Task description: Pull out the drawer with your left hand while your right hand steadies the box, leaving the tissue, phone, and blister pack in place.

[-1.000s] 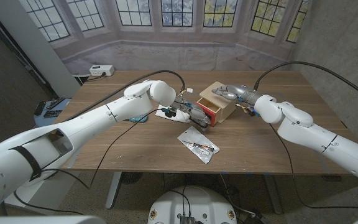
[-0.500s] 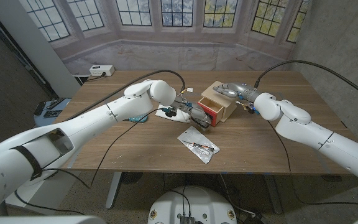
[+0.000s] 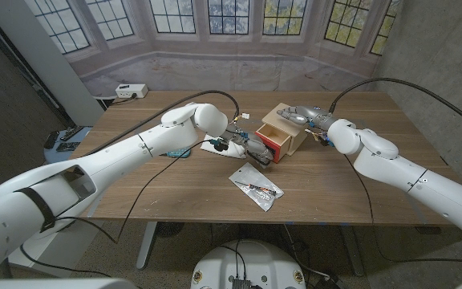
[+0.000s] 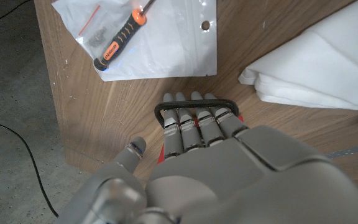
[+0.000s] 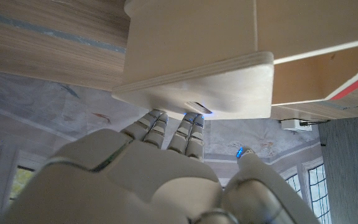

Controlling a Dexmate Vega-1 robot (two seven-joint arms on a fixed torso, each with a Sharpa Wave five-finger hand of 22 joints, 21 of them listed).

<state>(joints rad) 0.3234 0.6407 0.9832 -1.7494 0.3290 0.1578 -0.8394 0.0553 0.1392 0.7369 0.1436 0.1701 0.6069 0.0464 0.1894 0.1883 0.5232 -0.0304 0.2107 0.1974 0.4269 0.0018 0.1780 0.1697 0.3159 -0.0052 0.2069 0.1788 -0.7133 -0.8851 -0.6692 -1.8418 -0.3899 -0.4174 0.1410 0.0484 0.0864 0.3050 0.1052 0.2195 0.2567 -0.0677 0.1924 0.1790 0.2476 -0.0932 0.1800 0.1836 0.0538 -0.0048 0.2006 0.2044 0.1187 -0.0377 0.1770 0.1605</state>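
The left robot hand (image 3: 253, 150) is hooking its fingers (image 4: 191, 121) through the red drawer's black handle (image 4: 194, 102). The right robot hand (image 3: 301, 116) is pressing on the wooden box (image 3: 283, 128) mid-worktop (image 3: 335, 189), drawer (image 3: 269, 148) partly out.

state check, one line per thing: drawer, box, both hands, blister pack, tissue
drawer: partly pulled out of the box, red front facing the left hand
box: upright on the table, right hand on its top
left hand: fingers hooked through the black drawer handle
right hand: presses on the box top
blister pack: flat on the table, untouched, screwdriver sealed inside
tissue: lying on the table, untouched
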